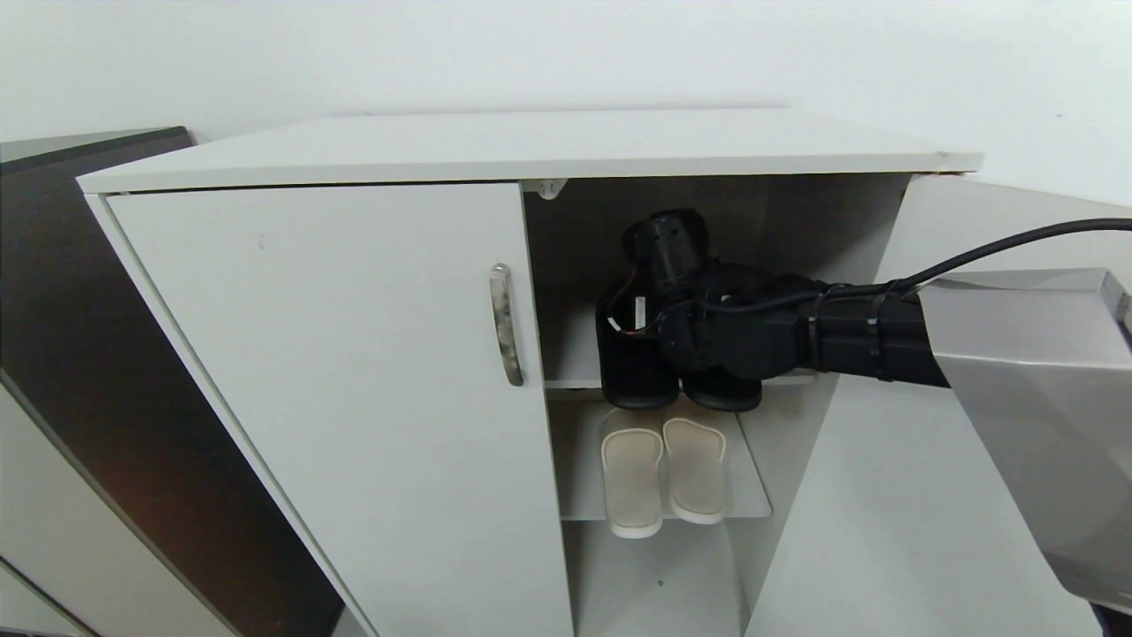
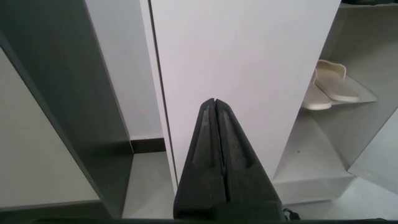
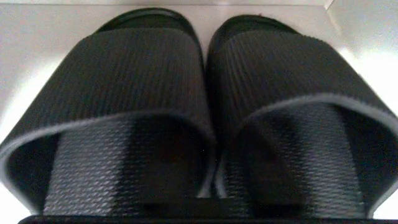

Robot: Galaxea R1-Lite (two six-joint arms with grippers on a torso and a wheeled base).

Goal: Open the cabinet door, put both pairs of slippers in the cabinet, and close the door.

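While lying on the upper shelf (image 1: 569, 384) of the open white laminate cabinet (image 1: 309, 354), showing pair of black ribbed rubber slippers (image 3: 205, 118) just ahead of right gripper (image 1: 679, 347), grasp indiscernible. Showing left gripper (image 2: 215, 115) clenched, empty. Judging slippers light, pliable; suggesting pinching adjacent straps (image 3: 124, 81) together.

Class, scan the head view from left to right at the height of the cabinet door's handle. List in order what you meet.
dark panel → closed cabinet door → door handle → black slippers → right arm
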